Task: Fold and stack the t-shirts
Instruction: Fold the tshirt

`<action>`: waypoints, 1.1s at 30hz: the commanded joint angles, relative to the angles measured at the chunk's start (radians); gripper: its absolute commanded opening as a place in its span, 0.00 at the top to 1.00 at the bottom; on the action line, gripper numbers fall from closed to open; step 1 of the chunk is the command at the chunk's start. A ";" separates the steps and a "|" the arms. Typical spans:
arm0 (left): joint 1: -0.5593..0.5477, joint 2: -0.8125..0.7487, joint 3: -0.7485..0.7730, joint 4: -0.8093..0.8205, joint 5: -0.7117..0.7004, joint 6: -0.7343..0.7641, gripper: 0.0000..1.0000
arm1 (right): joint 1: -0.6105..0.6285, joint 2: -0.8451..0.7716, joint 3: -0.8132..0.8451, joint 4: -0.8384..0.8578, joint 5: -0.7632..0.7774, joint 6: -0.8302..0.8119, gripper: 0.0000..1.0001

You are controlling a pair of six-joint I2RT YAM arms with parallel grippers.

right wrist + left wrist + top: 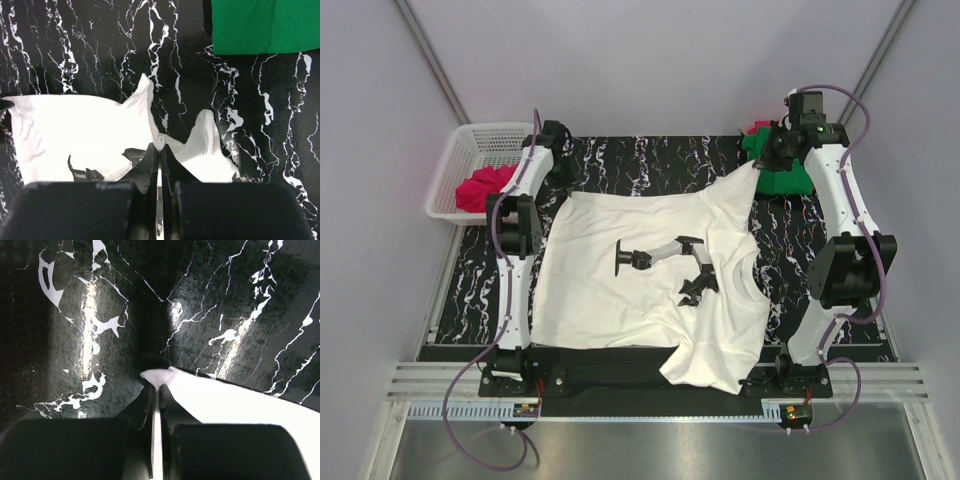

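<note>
Pinching far corners of unfolded white t-shirt (pixel 640 290) with left gripper (pixel 156 390) and right gripper (pixel 159 151), green t-shirt (pixel 786 180) seemingly folded just past its far-right corner, pinkish-red t-shirt (pixel 485 188) bunched in basket (pixel 470 130) off far-left; two folds plus stacking left.

1. The counter (pixel 650 160) is black with white marble veining, and its glossy top catches streaks of light in the left wrist view.
2. A white plastic lattice basket (pixel 470 140) stands at the counter's far left corner.
3. Aluminium rails (pixel 430 380) run along the near edge. A slotted strip (pixel 650 411) lies just below them, then a brushed metal sheet (pixel 650 450).
4. Pale grey walls (pixel 650 60) stand behind, with a slanted metal strut (pixel 425 50) at each back corner.
</note>
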 commanded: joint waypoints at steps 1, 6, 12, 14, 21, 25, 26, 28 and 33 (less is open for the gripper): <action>-0.005 -0.006 -0.008 -0.007 -0.024 0.011 0.99 | 0.005 -0.043 -0.002 0.044 -0.041 -0.005 1.00; -0.005 -0.114 -0.074 -0.005 -0.001 0.025 1.00 | 0.005 -0.055 -0.031 0.055 -0.039 -0.002 1.00; -0.002 -0.298 -0.199 0.025 0.056 0.037 1.00 | 0.007 -0.082 -0.055 0.060 -0.021 -0.006 1.00; -0.002 -0.343 -0.230 0.039 0.068 0.042 1.00 | 0.007 -0.090 -0.063 0.061 -0.015 -0.009 1.00; 0.006 -0.480 -0.335 0.070 0.081 0.057 1.00 | 0.007 -0.136 -0.088 0.067 -0.013 -0.006 1.00; 0.006 -0.541 -0.402 0.090 0.076 0.063 1.00 | 0.007 -0.161 -0.111 0.072 -0.006 -0.005 1.00; 0.006 -0.569 -0.436 0.094 0.075 0.065 1.00 | 0.007 -0.170 -0.118 0.070 -0.007 -0.006 1.00; 0.006 -0.598 -0.470 0.113 0.058 0.068 1.00 | 0.007 -0.178 -0.126 0.073 0.002 -0.005 1.00; 0.010 -0.685 -0.553 0.140 0.024 0.074 1.00 | 0.007 -0.213 -0.138 0.072 0.042 -0.009 1.00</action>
